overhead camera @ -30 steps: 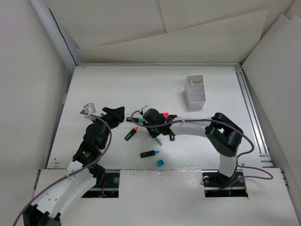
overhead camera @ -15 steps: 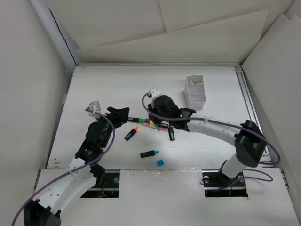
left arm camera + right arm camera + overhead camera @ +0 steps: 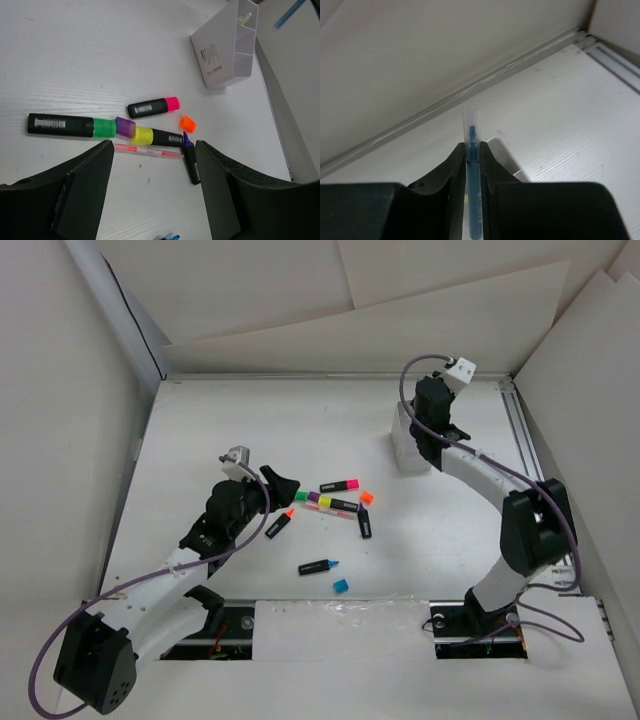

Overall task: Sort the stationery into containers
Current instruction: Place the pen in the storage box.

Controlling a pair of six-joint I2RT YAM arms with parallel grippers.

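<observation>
My right gripper (image 3: 474, 147) is shut on a thin blue pen (image 3: 472, 130) with a clear cap. It hangs over the white box (image 3: 402, 445) at the back right, and the arm hides part of the box. My left gripper (image 3: 154, 145) is open and empty just short of a cluster: a green-capped highlighter (image 3: 65, 125), a purple cap (image 3: 125, 127), a yellow-capped highlighter (image 3: 155, 136), a pink-capped one (image 3: 150, 107), an orange cap (image 3: 187, 123), an uncapped purple highlighter (image 3: 191, 160) and a thin pink pen (image 3: 147, 151). The box (image 3: 227, 45) shows inner dividers.
Nearer the arms lie an orange-tipped highlighter (image 3: 279, 525), a blue highlighter (image 3: 318, 566) and a small blue cap (image 3: 341, 585). White walls close the table on the left, back and right, with a metal rail (image 3: 530, 460) along the right edge.
The right arm has swung from the cluster at mid-table to the back right above the box, carrying the blue pen. The left gripper has moved right towards the cluster.
</observation>
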